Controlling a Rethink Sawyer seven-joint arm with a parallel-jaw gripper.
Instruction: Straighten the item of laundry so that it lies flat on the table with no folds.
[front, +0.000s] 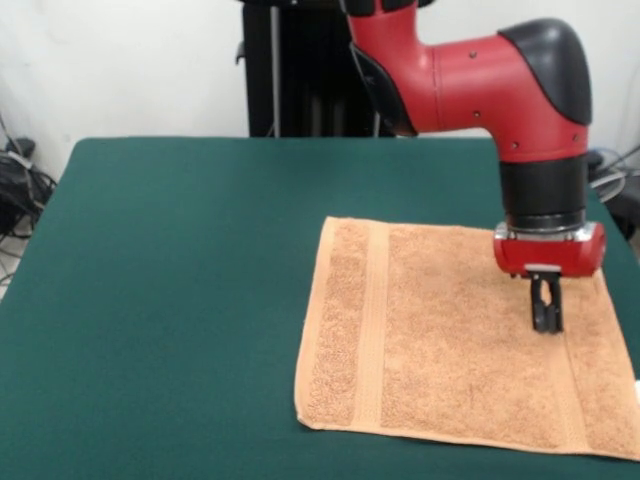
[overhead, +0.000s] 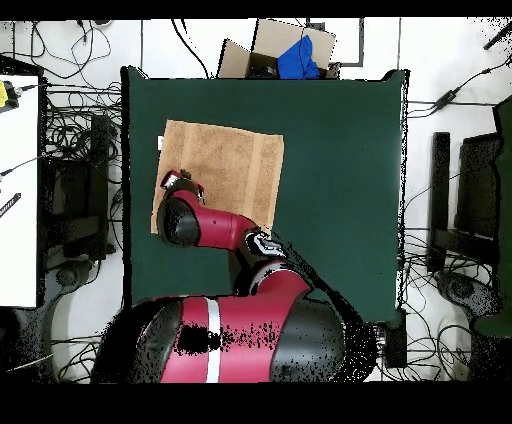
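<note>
The light orange-brown towel (front: 450, 350) lies spread flat on the dark green table (front: 180, 250), toward the right and near edge in the front view. Woven bands run near its left and right ends. A small white tag (front: 636, 385) shows at its right edge. My gripper (front: 546, 322) hangs at a tilt over the right part of the towel, by the right band. Its fingers stand close together with the tips at the towel's surface. In the overhead view the towel (overhead: 230, 160) lies at the table's (overhead: 340, 180) upper left, with the gripper (overhead: 175, 182) over its left side.
The towel's right edge lies close to the table's right edge in the front view. The black pedestal (front: 290, 70) stands behind the table. In the overhead view a cardboard box (overhead: 275, 55) sits beyond the table's top edge, and cables lie on the floor around the table.
</note>
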